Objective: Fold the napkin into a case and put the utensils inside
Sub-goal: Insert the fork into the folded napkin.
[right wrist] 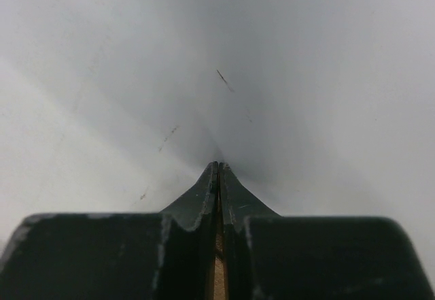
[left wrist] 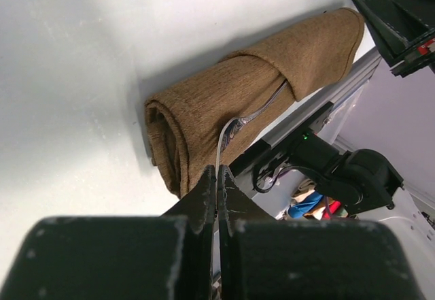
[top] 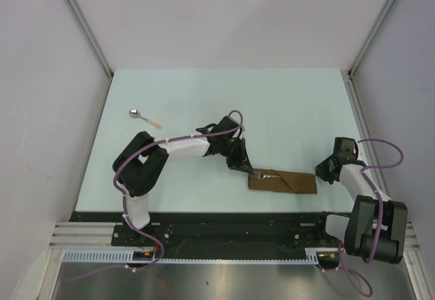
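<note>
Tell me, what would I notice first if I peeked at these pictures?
Your eye lands first on the brown folded case lying near the front of the pale table, with a silver fork poking out of its left end. The left gripper has its tips shut right at that fork. Far off at the back left, a little spoon lies all alone.

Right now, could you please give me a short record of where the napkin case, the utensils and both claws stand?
case: folded brown strip, near edge of the table, right of centre
fork: tucked in the case, one end poking out on its left
spoon: on the table, far left, outside the case
left claw: shut, tips at the fork's exposed end
right claw: shut, near the case's right end
</note>
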Controlling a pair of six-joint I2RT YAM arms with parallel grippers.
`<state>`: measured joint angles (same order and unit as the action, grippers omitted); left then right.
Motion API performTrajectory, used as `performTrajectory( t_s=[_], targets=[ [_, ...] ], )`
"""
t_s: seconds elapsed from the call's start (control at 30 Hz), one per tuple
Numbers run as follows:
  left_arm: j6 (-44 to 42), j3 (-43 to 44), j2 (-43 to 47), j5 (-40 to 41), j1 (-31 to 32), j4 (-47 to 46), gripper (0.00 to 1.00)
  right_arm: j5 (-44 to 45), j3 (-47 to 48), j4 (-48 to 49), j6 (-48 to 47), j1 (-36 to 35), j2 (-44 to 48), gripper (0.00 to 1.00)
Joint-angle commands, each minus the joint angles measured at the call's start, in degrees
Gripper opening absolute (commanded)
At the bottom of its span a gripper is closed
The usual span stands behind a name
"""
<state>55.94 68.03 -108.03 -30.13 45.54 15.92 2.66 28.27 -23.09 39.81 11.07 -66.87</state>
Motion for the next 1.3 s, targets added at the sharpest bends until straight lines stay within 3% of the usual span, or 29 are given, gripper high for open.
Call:
performTrajectory(
  t_s=[0.0,0.9,1.0,1.03,1.13,1.27],
  targets=[
    [1.9,1.4,0.2,0.5,0.4,-3.4,0.00,0.2,-0.9,-2.8,-1.3,-0.4,-2.2,0.07],
    [0.0,6.9,-6.7,-1.5,1.7,-4.5,0.00,-1.0,-0.7,-2.0,-2.1,-0.4,-3.8,0.06],
    [-1.8,6.8,-5.2,0.4,1.7,-3.1,0.13,-1.0,-0.9,-2.1,-2.1,-0.4,-3.3,0.06],
    [-2.8,6.5,-4.5,1.2,1.7,-2.8,0.25,-1.0,-1.0,-2.1,-2.1,-0.3,-3.1,0.06],
    [-4.9,6.5,-2.3,2.4,1.2,-1.9,0.41,-0.9,-1.1,-2.0,-2.1,-0.4,-2.7,0.06],
    [-9.1,7.5,1.5,4.8,0.6,3.5,0.48,-0.8,-1.3,-2.0,-1.9,-0.3,-2.0,0.06]
  ],
)
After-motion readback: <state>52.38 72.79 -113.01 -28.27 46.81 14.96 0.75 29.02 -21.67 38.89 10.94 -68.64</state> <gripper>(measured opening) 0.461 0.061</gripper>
